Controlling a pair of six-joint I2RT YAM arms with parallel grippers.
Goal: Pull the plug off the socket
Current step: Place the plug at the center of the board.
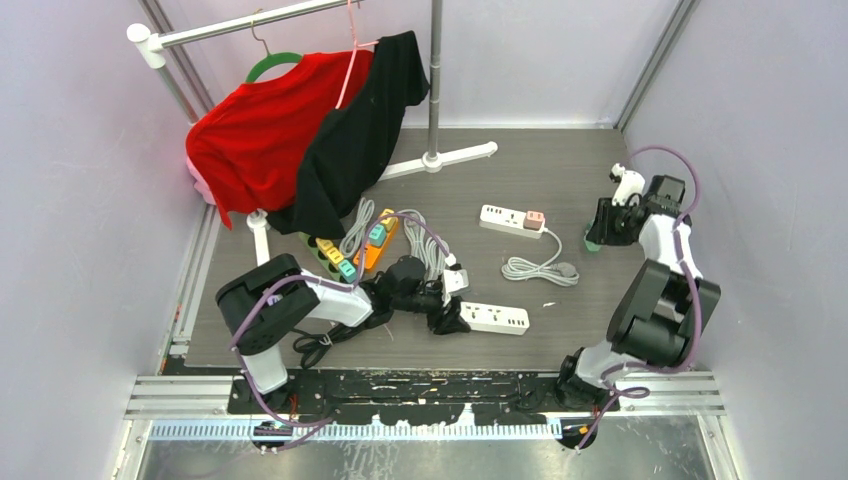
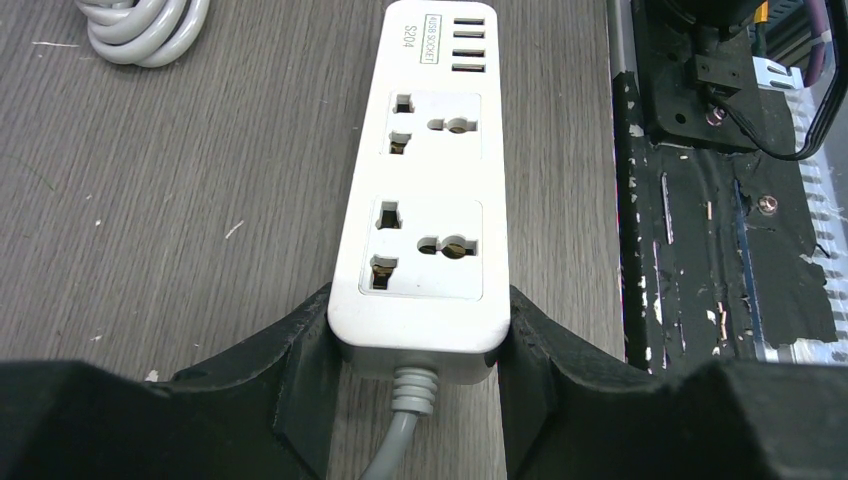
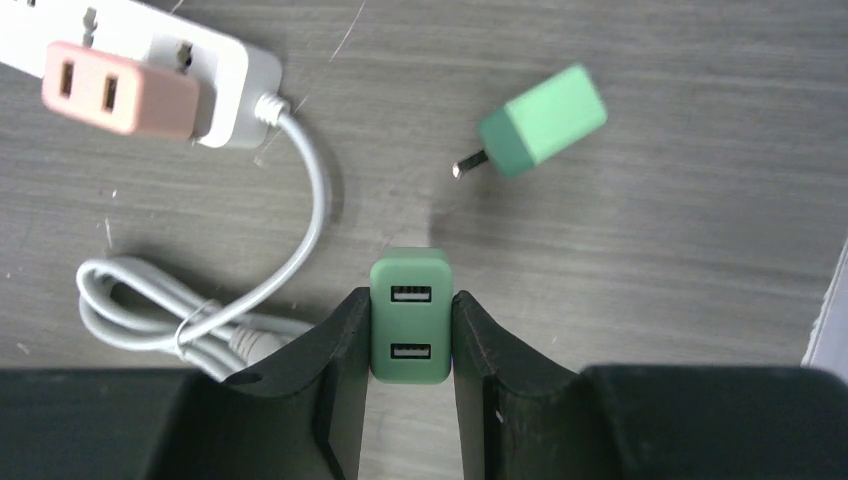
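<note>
**Grey table, two white strips, a green plug in the right fingers**

A grey wood-grain table (image 1: 560,180) fills the floor of a pale-walled booth; at the back a clothes rail (image 1: 250,22) carries a red garment (image 1: 255,130) and a black garment (image 1: 355,135).

The right gripper (image 3: 410,330) is closed to the width of the green plug (image 3: 410,310) and grips it by both sides, its two USB ports facing the wrist camera; the plug sits in no socket, off the cable end of the far strip (image 3: 150,50); whether it touches the table cannot be told. A pink adapter (image 3: 118,88) is seated in that strip; the strip's grey cable (image 3: 170,320) lies coiled and tied beside the gripper; a loose green adapter (image 3: 540,125) lies on its side on the table, prongs bare, apart from both.

The left gripper (image 2: 418,335) is low on the table, its fingers pressed against both long sides of the near strip (image 2: 425,200) at the cable end; that strip's two universal sockets and four USB ports show nothing plugged in.
</note>
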